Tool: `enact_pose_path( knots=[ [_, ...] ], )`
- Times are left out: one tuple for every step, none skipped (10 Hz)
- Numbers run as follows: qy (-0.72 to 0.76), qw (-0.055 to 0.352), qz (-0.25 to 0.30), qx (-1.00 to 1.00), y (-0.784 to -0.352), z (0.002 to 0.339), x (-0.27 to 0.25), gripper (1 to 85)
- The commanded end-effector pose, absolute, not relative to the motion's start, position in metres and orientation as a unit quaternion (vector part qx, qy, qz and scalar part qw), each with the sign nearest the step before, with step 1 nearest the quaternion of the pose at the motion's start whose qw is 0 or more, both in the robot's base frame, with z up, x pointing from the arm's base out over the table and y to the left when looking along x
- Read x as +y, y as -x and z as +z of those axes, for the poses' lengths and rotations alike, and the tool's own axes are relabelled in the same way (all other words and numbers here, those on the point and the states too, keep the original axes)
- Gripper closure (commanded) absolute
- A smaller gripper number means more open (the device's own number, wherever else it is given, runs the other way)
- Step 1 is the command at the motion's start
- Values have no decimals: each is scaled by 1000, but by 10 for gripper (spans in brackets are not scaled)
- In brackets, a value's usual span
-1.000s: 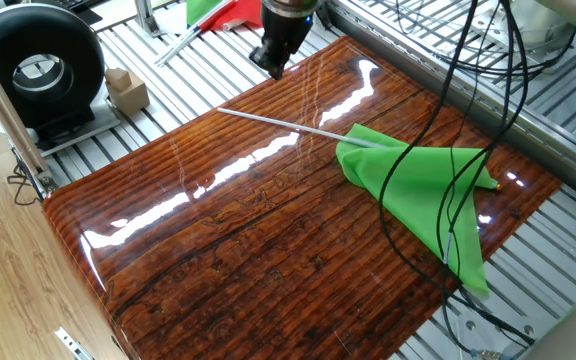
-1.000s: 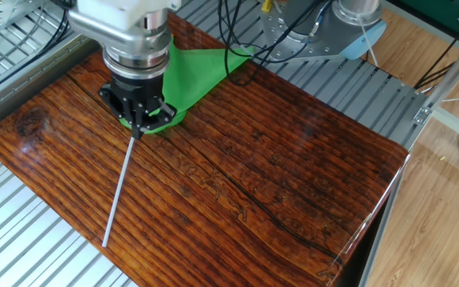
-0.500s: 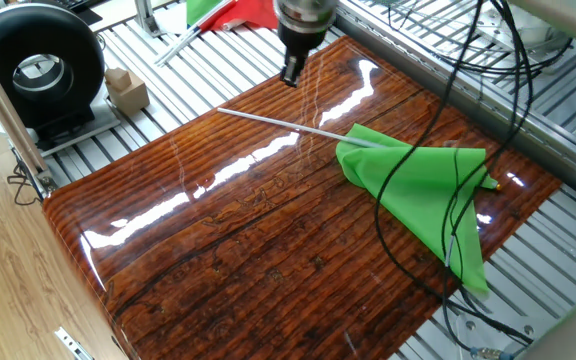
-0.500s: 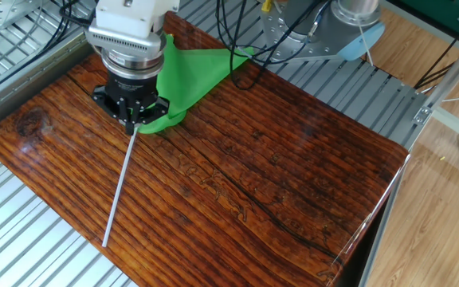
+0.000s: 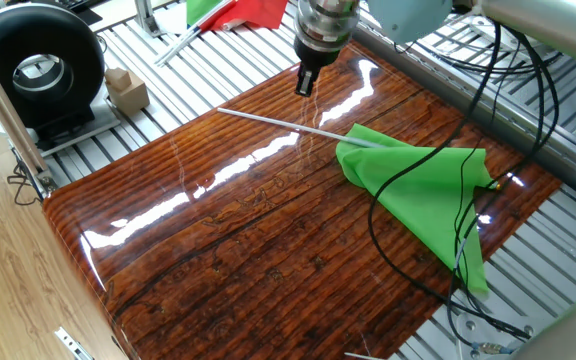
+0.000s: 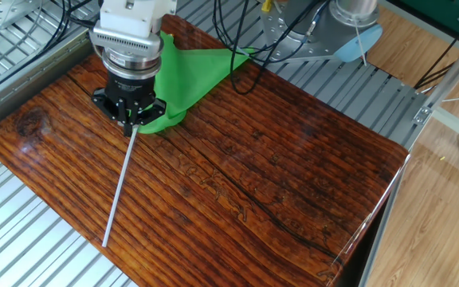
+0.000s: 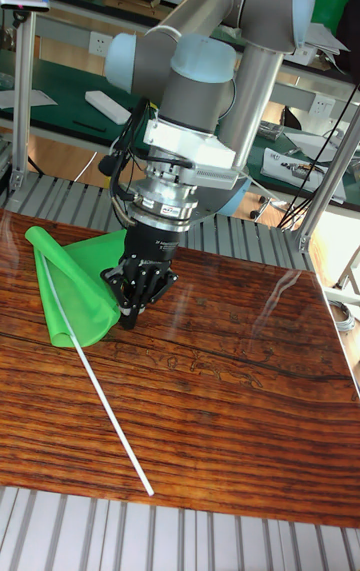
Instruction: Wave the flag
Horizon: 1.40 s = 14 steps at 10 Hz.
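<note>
The flag [image 5: 423,195] is folded and curled on the wooden table [image 5: 228,250], its thin rod [image 7: 95,376] bare. The gripper [image 7: 133,311] is held above the rod with fingers pinched together — nothing is held. The rod could be missed or pushed away, being so thin. One green flag is counted, one rod, one gripper — and one red-and-green flag [image 5: 230,12] beyond the table.

No legible text, label, brand or number in any view

Green flag [image 5: 423,195] on wooden table [image 5: 248,250]
</note>
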<state>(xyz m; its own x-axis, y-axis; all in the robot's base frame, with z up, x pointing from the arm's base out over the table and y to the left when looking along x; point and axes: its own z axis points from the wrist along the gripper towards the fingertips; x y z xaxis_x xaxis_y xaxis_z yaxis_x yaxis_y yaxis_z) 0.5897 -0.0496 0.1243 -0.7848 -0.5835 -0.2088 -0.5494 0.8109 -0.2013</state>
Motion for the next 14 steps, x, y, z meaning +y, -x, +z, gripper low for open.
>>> enact_pose_path(
  knots=[
    [277,135,-48,950,-586,120,-47,843],
    [241,111,-38,963,-573,117,-48,843],
    [190,90,-52,976,-564,115,-61,843],
    [137,78,-78,984,-558,116,-77,843],
    [112,75,-63,989,-555,115,-71,843],
    [113,82,-46,989,-557,114,-62,843],
    [118,82,-43,989,-557,114,-60,843],
    [125,78,-42,988,-555,114,-59,843],
    [137,76,-43,987,-555,113,-60,843],
    [155,74,-54,984,-558,111,-65,827],
    [173,73,-60,980,-563,108,-67,737],
    [187,72,-64,978,-570,102,-70,673],
    [196,73,-60,976,-574,96,-71,617],
    [202,76,-57,975,-576,92,-72,553]
  ],
)
